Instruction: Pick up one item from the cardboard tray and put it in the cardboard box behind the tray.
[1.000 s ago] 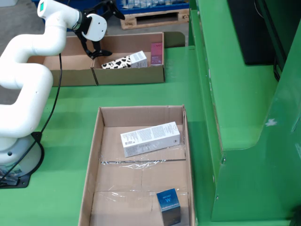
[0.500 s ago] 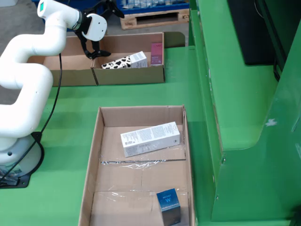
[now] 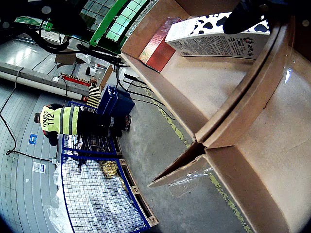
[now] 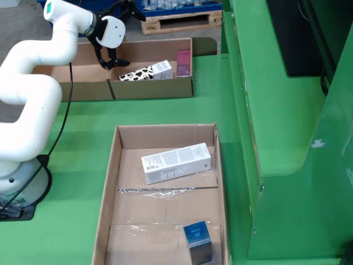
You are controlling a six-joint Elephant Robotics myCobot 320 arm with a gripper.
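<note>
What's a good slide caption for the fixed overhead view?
White arm's gripper hovers over the rear box holding a cow-print carton; two boxes remain in the tray.

**Arm stretched back, gripper low and empty**

You have the white arm (image 4: 33, 77) folded in an S from its base at the fixed view's left, reaching up and away. The wrist turns down; the black gripper (image 4: 109, 59) hangs with fingers apart, holding nothing. In the riding view one dark fingertip (image 3: 243, 17) shows at top right.
</note>
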